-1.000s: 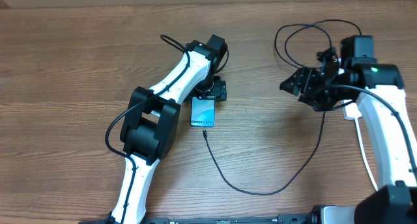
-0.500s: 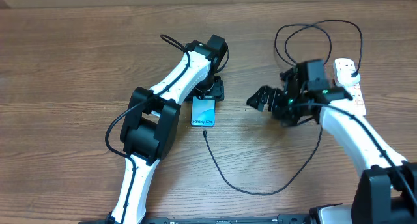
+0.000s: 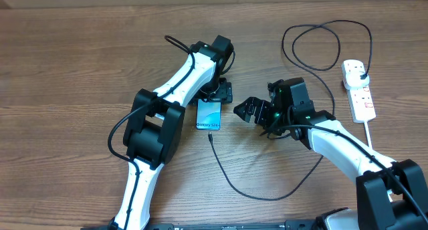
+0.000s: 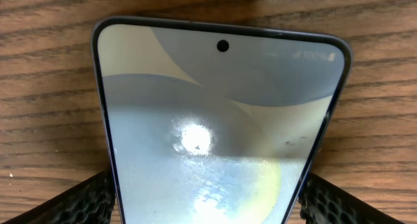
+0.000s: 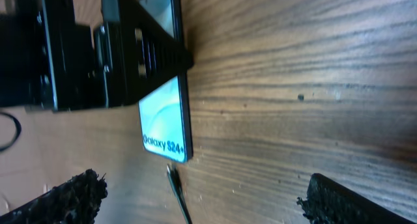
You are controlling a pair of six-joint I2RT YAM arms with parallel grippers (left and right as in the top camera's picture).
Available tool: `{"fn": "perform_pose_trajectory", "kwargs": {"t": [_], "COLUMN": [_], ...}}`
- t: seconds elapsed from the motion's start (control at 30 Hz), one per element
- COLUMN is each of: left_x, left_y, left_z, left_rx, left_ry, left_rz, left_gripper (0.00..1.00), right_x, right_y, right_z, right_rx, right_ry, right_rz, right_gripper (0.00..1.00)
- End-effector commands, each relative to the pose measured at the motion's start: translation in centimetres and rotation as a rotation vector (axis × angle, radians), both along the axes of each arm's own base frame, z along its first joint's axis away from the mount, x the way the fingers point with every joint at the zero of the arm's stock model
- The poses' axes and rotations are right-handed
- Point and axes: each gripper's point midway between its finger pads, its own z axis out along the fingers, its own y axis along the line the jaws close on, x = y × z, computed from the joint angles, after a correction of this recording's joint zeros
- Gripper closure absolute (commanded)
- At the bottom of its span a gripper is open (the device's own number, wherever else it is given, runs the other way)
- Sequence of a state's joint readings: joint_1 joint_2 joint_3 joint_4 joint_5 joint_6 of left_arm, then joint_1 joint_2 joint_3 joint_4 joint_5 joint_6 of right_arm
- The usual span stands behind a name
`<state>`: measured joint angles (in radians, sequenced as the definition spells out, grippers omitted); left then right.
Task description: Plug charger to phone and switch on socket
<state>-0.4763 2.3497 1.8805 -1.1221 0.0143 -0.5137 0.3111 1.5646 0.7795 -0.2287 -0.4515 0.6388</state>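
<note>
**Charger tip lies just short of the phone, not yet plugged in**

Charger [image 3: 267,195] cable runs in a long black curve across the worktop [image 3: 80,56]. Its connector tip [image 5: 173,176] lies just beside the phone's [image 3: 208,116] short edge, the one marked "Galaxy S24+". It appears apart from the phone rather than seated. At the other end, the black plug [image 3: 358,71] seems to sit in the far end of the socket [image 3: 359,96], well off to the right.

Plugging in looks to be the step in hand. The left gripper [image 3: 215,98] straddles the phone's far end, with its jaws wide and close against the two long edges. Whether they actually press the phone cannot be told. The right gripper [image 3: 249,110] hovers near the phone, its jaws spread and empty.

The next move likely calls for the right jaws to pinch the thin cable close behind the tip. They would then line it up with the port and push straight in while the phone is steadied. The socket's switch would come after.

The phone lies flat, screen up and lit pale blue-white.
</note>
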Motion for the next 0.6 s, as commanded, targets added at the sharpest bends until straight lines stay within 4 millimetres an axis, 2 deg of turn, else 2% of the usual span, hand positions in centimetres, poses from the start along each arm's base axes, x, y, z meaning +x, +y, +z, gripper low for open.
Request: {"fn": "perform_pose_trajectory", "kwargs": {"t": [0.0,0.2,0.33,0.43,0.57], "left_x": [-1.8,-1.7,-1.7,-1.7,-1.8], "left_y": [1.0,1.0,0.9,0.9,0.5], "left_z": [-4.3,-4.4,-4.4,-4.4,-4.4], "left_rx": [0.043,0.042,0.034,0.034,0.013], "left_ry": [0.096,0.095,0.095,0.095,0.101], "left_rz": [-0.015,-0.015,-0.015,-0.015,-0.043], "left_gripper": [0.08,0.07,0.06,0.11,0.11], "right_x": [0.6,0.9,0.8,1.0,1.2], "right_y": [-0.5,-1.1,0.0,0.8,1.1], "right_z": [-0.2,-0.8,-0.6,-0.8,-2.2], "right_rx": [-0.015,-0.073,-0.071,-0.062,-0.050], "right_ry": [0.000,-0.012,-0.034,-0.049,0.002], "right_rz": [-0.063,-0.091,-0.066,-0.052,-0.099], "right_gripper": [0.00,0.00,0.00,0.00,0.00]}}
